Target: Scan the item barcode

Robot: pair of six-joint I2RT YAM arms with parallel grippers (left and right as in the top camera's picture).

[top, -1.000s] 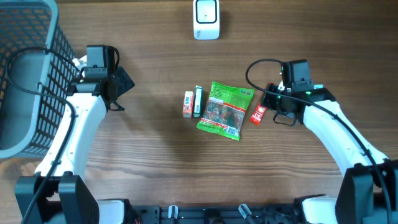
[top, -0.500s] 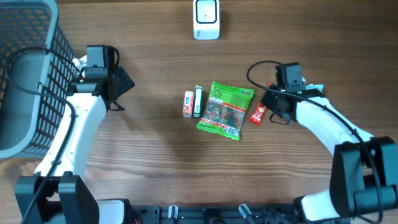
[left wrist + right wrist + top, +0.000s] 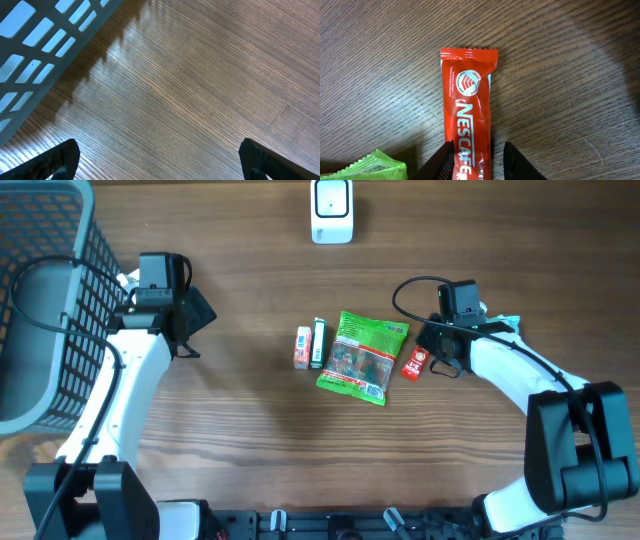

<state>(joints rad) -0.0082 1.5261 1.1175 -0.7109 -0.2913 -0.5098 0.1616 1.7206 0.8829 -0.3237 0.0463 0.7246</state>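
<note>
A red Nescafe sachet (image 3: pixel 414 364) (image 3: pixel 470 115) lies flat on the wooden table, just right of a green snack packet (image 3: pixel 362 356). My right gripper (image 3: pixel 428 352) (image 3: pixel 479 162) is low over the sachet's middle, open only a little. Its jaws straddle the sachet: the left finger (image 3: pixel 442 162) touches its edge and the right finger (image 3: pixel 517 162) stands a small gap away. The white scanner (image 3: pixel 331 210) sits at the far middle of the table. My left gripper (image 3: pixel 200 315) (image 3: pixel 160 160) hangs wide open over bare wood near the basket, holding nothing.
A dark mesh basket (image 3: pixel 40 300) (image 3: pixel 45 40) fills the far left corner. Two small boxes, one orange (image 3: pixel 302 347) and one green (image 3: pixel 318 343), lie left of the green packet, whose corner (image 3: pixel 370 167) shows in the right wrist view.
My right arm has edged left toward the sachet while its jaws kept the same width. The left arm and the items have not moved.
</note>
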